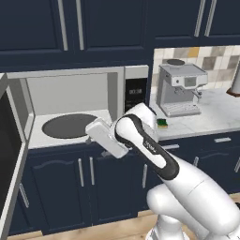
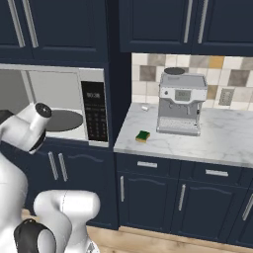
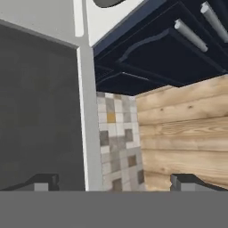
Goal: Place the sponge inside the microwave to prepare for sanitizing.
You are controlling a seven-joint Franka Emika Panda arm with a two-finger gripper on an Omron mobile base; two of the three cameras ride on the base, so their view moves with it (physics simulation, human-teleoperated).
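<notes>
The sponge [image 1: 162,123] [image 2: 143,136], green on top and yellow below, lies on the marble counter in front of the coffee machine, right of the microwave [image 1: 70,93] [image 2: 94,111]. The microwave stands open, its dark turntable [image 1: 68,125] [image 2: 62,120] bare and its door [image 1: 9,154] swung out to the left. My gripper [image 3: 114,183] is open with nothing between its fingertips [image 3: 42,181]. The hand hangs low in front of the microwave's opening, left of the sponge and well apart from it. It looks along the door's dark glass [image 3: 40,111] towards the floor.
A grey coffee machine [image 1: 180,89] [image 2: 180,104] stands on the counter behind the sponge. Dark blue cabinets [image 1: 84,183] [image 3: 169,49] run below and above. My own arm [image 1: 145,145] crosses in front of the microwave's right edge. A wooden floor [image 3: 187,133] lies below.
</notes>
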